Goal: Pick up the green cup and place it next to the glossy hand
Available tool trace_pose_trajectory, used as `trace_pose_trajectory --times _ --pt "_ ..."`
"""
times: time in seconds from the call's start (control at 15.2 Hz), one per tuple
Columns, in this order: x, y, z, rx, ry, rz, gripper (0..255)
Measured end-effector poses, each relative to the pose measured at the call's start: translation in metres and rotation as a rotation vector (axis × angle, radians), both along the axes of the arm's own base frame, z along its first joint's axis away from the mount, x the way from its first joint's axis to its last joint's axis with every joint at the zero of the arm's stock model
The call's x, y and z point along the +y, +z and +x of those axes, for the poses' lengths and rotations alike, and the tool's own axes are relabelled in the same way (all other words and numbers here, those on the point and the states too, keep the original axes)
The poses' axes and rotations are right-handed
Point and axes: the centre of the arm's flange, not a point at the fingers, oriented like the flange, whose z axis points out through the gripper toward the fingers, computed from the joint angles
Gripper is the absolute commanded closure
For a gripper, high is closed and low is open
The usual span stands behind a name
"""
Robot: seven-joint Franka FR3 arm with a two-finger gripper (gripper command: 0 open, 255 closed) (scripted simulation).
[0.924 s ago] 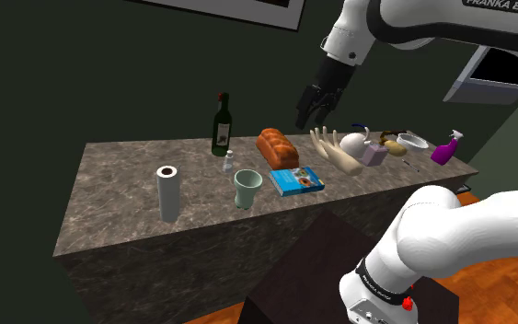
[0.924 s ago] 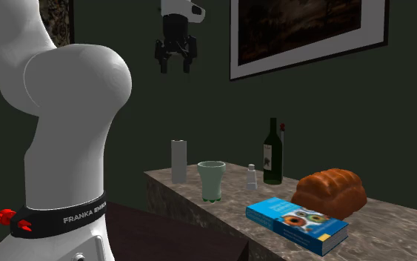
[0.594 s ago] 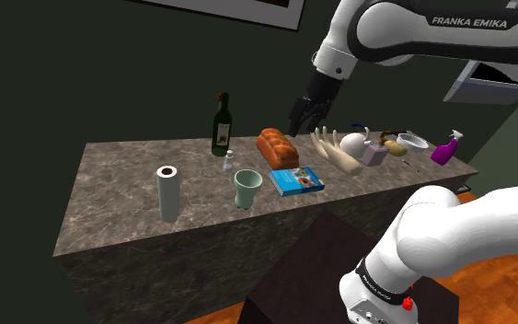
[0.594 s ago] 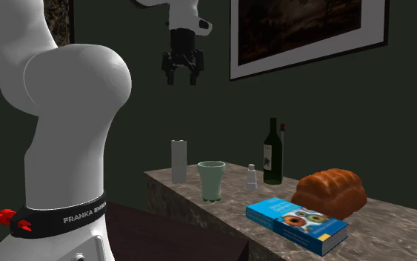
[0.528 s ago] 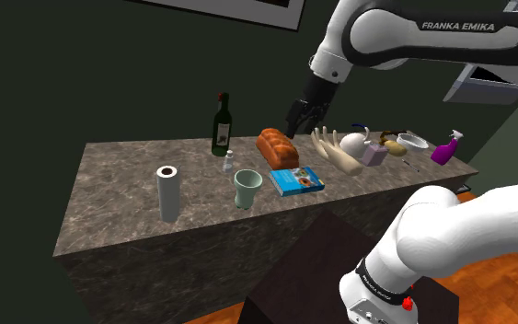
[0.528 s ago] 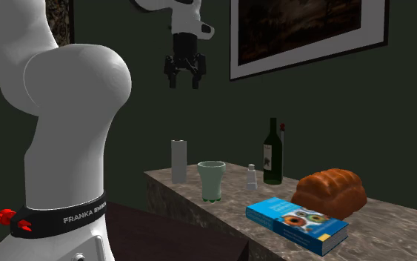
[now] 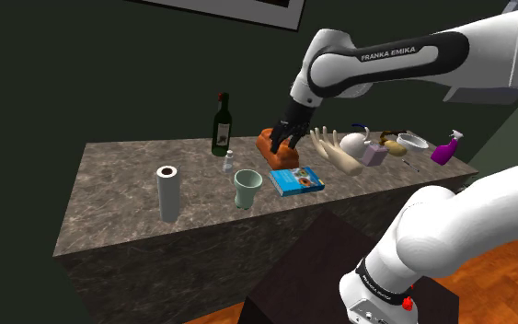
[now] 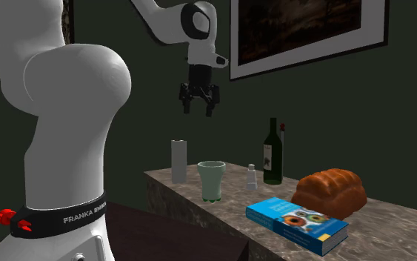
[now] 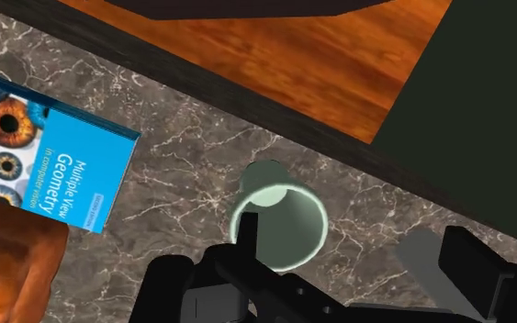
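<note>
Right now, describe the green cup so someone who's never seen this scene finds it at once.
Find the long veined stone counter. Toward its front edge, between the upright white paper towel roll and the flat blue book, stands the cup. It is the one pale green, open-topped vessel with a flared rim.

We record dim light and dark walls (image 7: 82,74); the white arm (image 8: 73,81) shows soft highlights; the desk (image 7: 119,184) top is evenly lit, its front darker.
</note>
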Motion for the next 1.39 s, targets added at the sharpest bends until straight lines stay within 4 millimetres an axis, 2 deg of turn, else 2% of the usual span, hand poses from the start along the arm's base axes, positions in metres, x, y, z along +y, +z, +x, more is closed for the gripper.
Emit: trace_pose_trajectory --times 0.53,0.66,0.99,1.39 --pt "-0.033 -0.090 0.052 0.011 -0.012 0.019 0" --pt "-0.039 -0.118 0.062 0.014 -0.016 0.024 0" --pt "-0.058 -0.169 0.088 0.021 -0.023 0.035 0" --pt "-0.057 -0.206 0.096 0.022 -0.024 0.036 0"
